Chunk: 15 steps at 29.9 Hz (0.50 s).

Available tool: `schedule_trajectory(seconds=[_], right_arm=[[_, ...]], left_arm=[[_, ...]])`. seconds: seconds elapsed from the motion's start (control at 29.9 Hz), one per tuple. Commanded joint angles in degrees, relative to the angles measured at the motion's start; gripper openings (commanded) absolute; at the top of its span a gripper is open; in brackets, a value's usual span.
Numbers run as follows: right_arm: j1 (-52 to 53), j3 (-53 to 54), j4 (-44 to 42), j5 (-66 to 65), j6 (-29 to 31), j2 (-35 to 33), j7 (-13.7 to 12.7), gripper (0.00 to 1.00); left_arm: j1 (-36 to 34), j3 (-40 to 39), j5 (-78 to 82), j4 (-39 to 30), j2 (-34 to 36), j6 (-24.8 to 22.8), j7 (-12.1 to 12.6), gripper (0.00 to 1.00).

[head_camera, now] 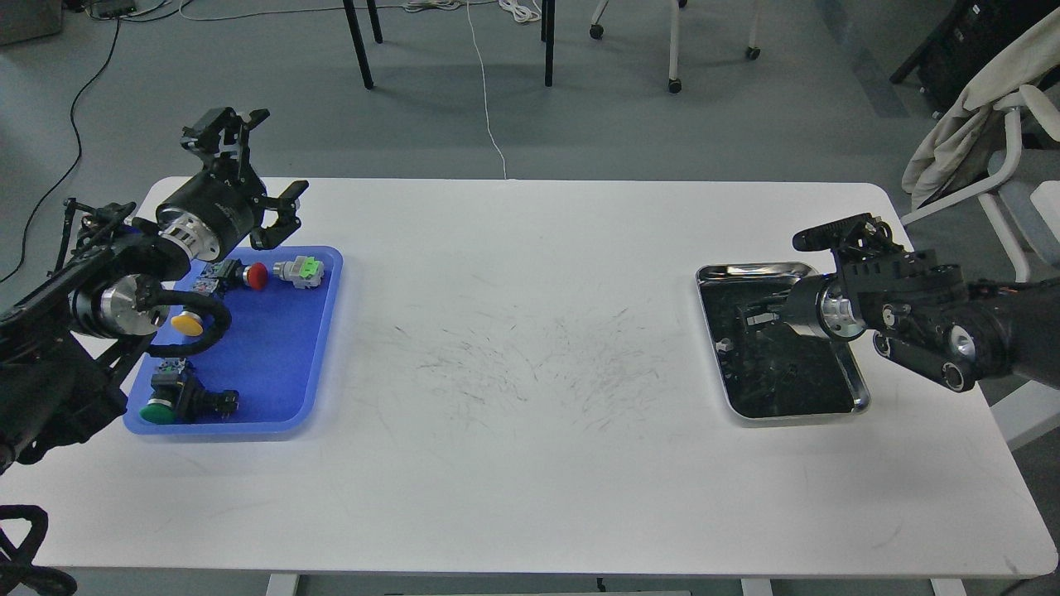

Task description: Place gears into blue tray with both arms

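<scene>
The left gripper hangs with its fingers spread and empty above the far rim of the blue tray, which sits at the tabletop's left edge. In that tray lie push-button switches: a red-capped one and a green-and-grey one along the far rim, a yellow-capped one partly behind the left arm, and a green-capped one at the near left corner; the rest of its right half is bare blue floor. Across the table, the right gripper reaches low into the steel tray near the tabletop's right edge; seen dark against the tray's dark inside, its fingers cannot be told apart, so whether it grips anything cannot be told. Small dark pieces inside that tray may be the gears, but they are too small and dark to make out singly. Between the two trays the wide, scuffed white middle of the tabletop lies open, as does the whole strip along its near edge.
</scene>
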Motion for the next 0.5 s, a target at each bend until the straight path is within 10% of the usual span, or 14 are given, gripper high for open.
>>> schedule_trajectory(seconds=[0.0, 0.47], right_arm=[[0.6, 0.0, 0.0, 0.0, 0.0, 0.1, 0.0, 0.16], [5.0, 2.1, 0.3, 0.4, -1.8, 2.0, 0.3, 0.06]], left_arm=[[0.0, 0.0, 0.0, 0.0, 0.0, 0.0, 0.0, 0.99], [-0.1, 0.0, 0.1, 0.0, 0.2, -0.1, 0.0, 0.99]])
